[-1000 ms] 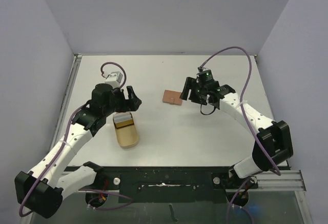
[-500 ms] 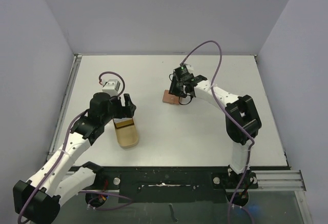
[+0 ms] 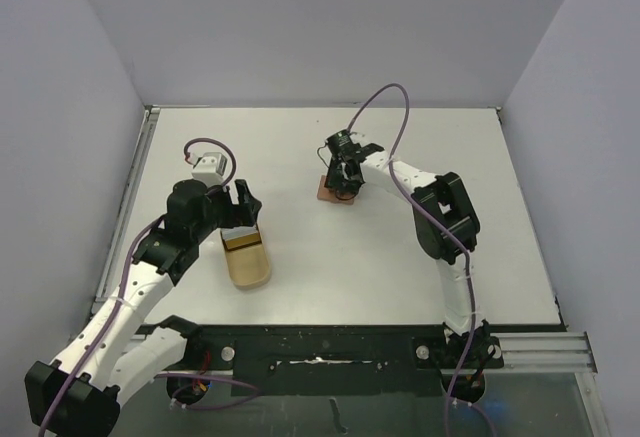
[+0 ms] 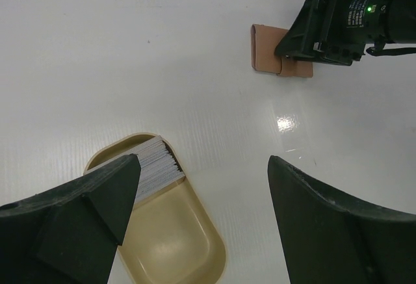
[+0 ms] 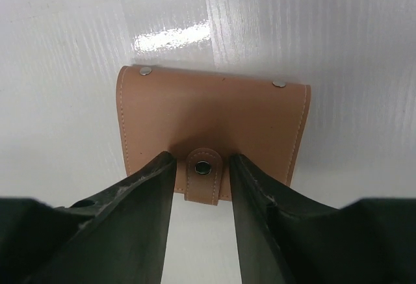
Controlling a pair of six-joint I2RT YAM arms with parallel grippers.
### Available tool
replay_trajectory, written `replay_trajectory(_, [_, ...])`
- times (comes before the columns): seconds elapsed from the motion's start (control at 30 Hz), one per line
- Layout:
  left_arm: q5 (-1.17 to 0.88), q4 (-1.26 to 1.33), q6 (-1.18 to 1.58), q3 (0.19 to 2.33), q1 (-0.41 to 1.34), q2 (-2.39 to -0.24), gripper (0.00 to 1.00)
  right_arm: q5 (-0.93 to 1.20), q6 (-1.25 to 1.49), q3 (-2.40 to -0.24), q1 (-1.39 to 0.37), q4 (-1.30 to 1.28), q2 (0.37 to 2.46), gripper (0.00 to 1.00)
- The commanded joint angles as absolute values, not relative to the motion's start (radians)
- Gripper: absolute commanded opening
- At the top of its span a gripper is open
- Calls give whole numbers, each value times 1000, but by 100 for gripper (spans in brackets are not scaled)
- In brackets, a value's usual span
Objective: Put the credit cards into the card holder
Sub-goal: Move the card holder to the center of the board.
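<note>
1. right jaws are apart, with a finger (image 5: 140,212) on either side of the closing tab (image 5: 203,177) of the card holder (image 5: 211,118). i can't tell whether they actually touch the leather.
2. the holder lies shut and flat on the table (image 3: 350,257), toward the far side. its near edge is partly hidden under the fingers, and in the top view the right wrist covers most of it.
3. left jaws are spread wide, hanging over the pale tan case (image 4: 175,245) and gripping nothing.
4. the credit cards (image 4: 156,166) sit packed at one end of that case. i only see grey-white edges, and a left finger cuts off part of the stack.
</note>
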State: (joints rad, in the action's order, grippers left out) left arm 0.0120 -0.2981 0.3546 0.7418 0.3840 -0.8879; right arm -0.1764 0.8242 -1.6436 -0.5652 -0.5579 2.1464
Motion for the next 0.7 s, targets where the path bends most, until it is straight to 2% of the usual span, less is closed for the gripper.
replay_trajectory(0.0, [-3,-239,339,749,371,-866,78,-234,822,-1690,-576,-620,2163,40])
replay_trajectory(0.07, [-5,-238,339,749,367,-867,78,-241,810,-1666,-577,-609,2157,40])
replay_trajectory(0.23, [-1,-237,341,749,352,-865,78,-226,735,-1611,-592,-585,2126,20])
replay_trajectory(0.37, [1,-232,342,744,351,-856,73,-141,635,-1574,-601,-567,2103,16])
replay_trajectory(0.6, [-43,-166,345,717,360,-789,68,-102,569,-1357,-616,-460,1951,1])
replay_trajectory(0.67, [-17,-188,331,728,362,-778,67,-93,564,-1288,-623,-420,1900,0])
